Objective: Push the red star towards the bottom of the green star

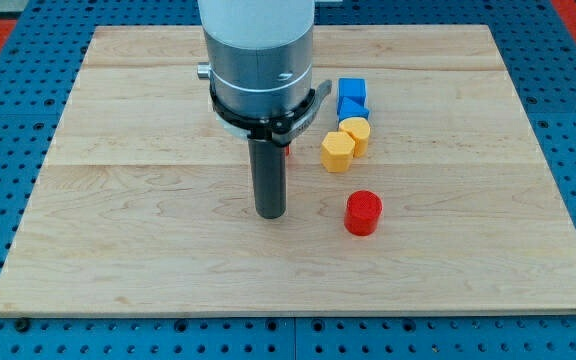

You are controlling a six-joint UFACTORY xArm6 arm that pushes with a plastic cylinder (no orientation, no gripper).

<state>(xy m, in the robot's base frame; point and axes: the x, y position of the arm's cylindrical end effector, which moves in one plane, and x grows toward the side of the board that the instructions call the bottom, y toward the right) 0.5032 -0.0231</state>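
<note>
Resting on the pale wooden board (148,250), my tip (271,214) stands a little to the view's left of board centre, at the end of the straight dark rod (270,175). No gripper on this arm, so nothing opens or closes and nothing is held; the tip touches no block.

Red cylinder block (363,213): to the view's right of my tip, near but apart, at about the same height in the view.

Two yellow blocks, one (337,150) hexagonal and the other (356,134) heart-shaped, touch each other, above the red cylinder. Two blue blocks sit just above the yellows: a blue cube (352,89) and a second blue block (351,107) pressed against it, shape unclear.

Small sliver of red (288,152) shows at the rod's right edge, just under the grey arm collar (263,80). Cannot tell whether this is the red star; the arm hides most of it. Green star not visible anywhere on the board.

Blue perforated table (8,330) surrounds the board.
</note>
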